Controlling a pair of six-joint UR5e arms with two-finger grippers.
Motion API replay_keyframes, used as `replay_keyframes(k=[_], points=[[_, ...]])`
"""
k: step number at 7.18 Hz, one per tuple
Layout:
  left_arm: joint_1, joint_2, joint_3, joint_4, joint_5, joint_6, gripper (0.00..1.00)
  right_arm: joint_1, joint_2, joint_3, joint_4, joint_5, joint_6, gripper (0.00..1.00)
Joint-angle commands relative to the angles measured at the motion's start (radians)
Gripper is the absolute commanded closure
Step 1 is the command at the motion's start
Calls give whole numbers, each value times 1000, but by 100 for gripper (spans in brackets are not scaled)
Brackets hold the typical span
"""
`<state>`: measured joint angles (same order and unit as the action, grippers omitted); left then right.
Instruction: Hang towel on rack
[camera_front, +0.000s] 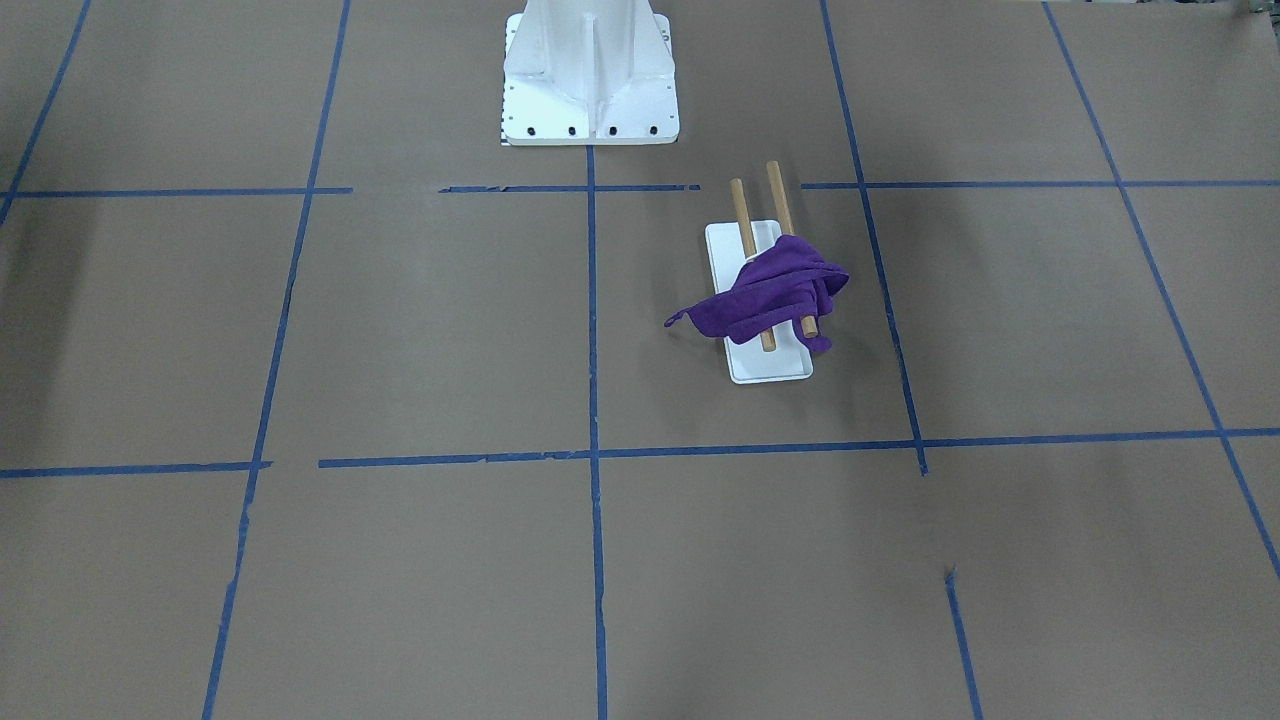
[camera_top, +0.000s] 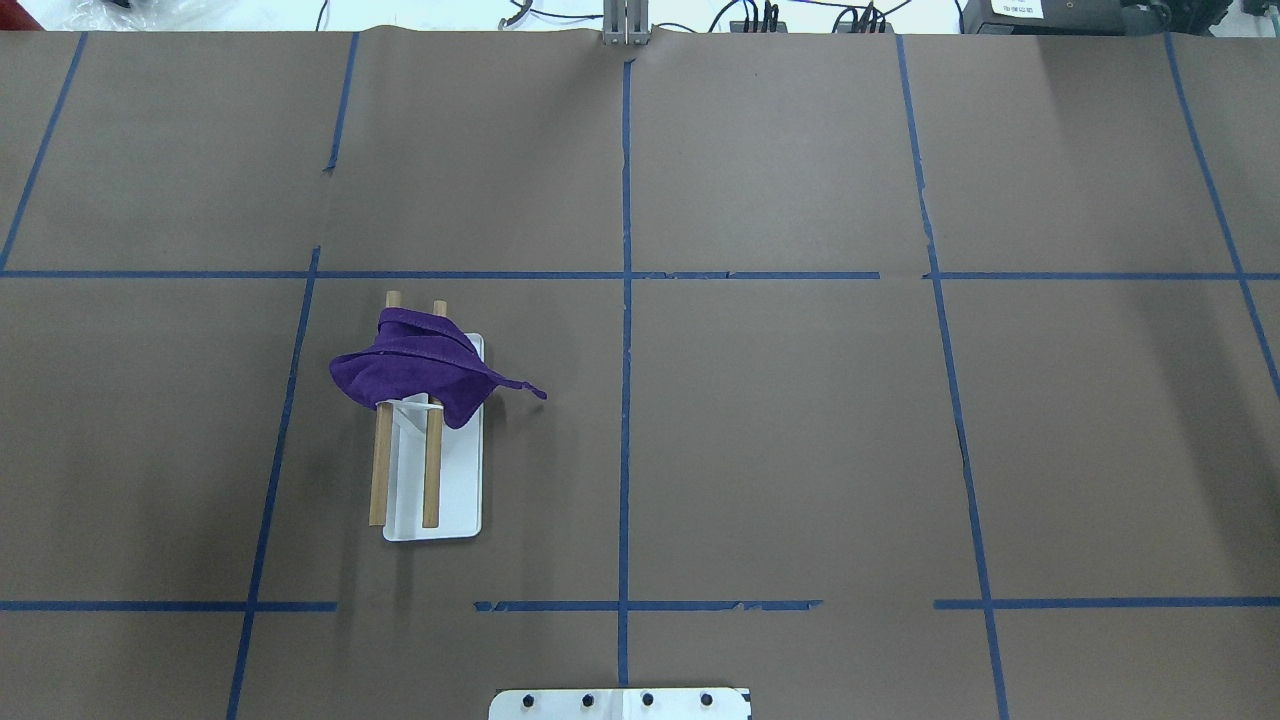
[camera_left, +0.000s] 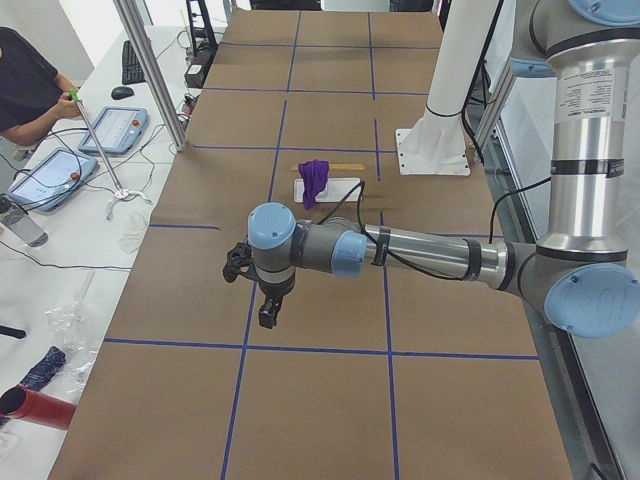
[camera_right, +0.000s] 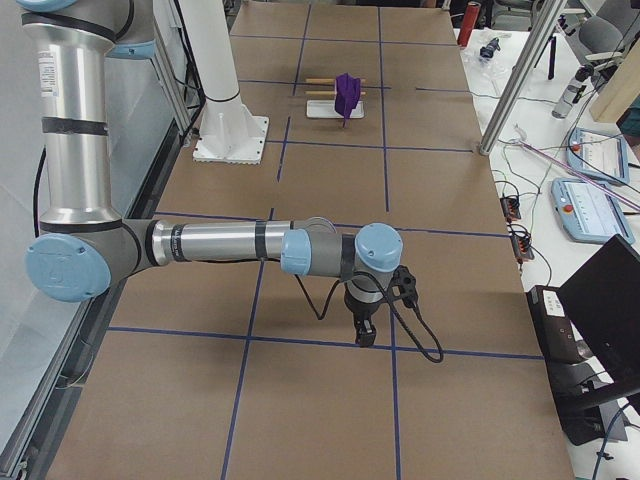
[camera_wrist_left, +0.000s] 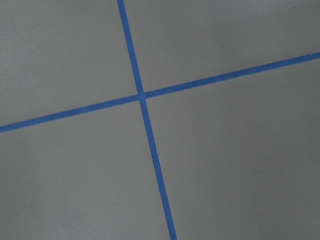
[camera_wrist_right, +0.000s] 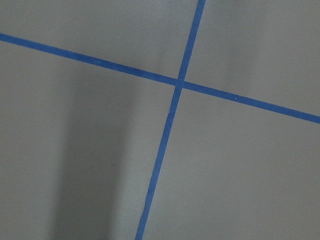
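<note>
A purple towel (camera_front: 770, 295) lies bunched over both wooden dowels of the rack (camera_front: 768, 366), one corner trailing off the side. In the overhead view the towel (camera_top: 420, 365) covers the far half of the rack (camera_top: 458, 500), on the table's left side. The left gripper (camera_left: 268, 315) shows only in the exterior left view, far from the rack, over the table's end; it is open. The right gripper (camera_right: 366, 335) shows only in the exterior right view, over the opposite end; it is open too. Both wrist views show only brown paper and blue tape.
The white bolted robot pedestal (camera_front: 590, 100) stands at the table's robot-side edge, also seen in the overhead view (camera_top: 620, 703). Blue tape lines grid the brown table cover. An operator (camera_left: 25, 85) with tablets sits beyond the far edge. Metal poles (camera_left: 150, 70) stand there.
</note>
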<state>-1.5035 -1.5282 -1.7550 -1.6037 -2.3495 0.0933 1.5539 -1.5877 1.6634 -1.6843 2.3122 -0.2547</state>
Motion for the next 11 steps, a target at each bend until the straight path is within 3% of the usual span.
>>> replay_keyframes(k=[1,4,11], points=[[0,-10,-21,28,1,5,0,-1,-12,-2,0,6,3,0],[0,-9,-29,30,1,3,0,-1,-26,-4,3,58,34,0],[5,-17,-47,28,1,3,0,-1,-28,1,3,59,37,0]])
